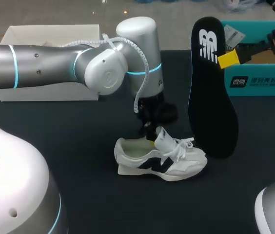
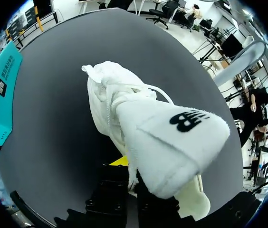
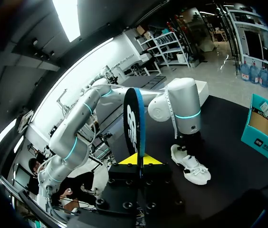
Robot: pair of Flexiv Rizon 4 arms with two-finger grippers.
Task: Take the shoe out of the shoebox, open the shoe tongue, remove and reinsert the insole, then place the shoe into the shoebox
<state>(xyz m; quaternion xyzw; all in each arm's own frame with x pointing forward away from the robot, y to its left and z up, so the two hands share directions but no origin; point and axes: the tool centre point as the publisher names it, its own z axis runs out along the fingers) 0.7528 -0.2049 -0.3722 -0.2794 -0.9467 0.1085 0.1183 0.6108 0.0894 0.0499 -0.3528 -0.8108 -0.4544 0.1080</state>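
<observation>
Right end effector: you pinch the black foam insole upright, wide end down.
Left end effector: clamped on the white fabric tongue.
White sneaker: on the worktop, below the left end effector, toe towards the right.

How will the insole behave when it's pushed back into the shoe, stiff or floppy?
Probably semi-stiff: the insole hangs straight, no droop, with the right gripper pinching near one end. Likely light, since that pinch alone carries it. It looks thin edge-on in the right wrist view, so it may buckle when pushed into the shoe.
</observation>
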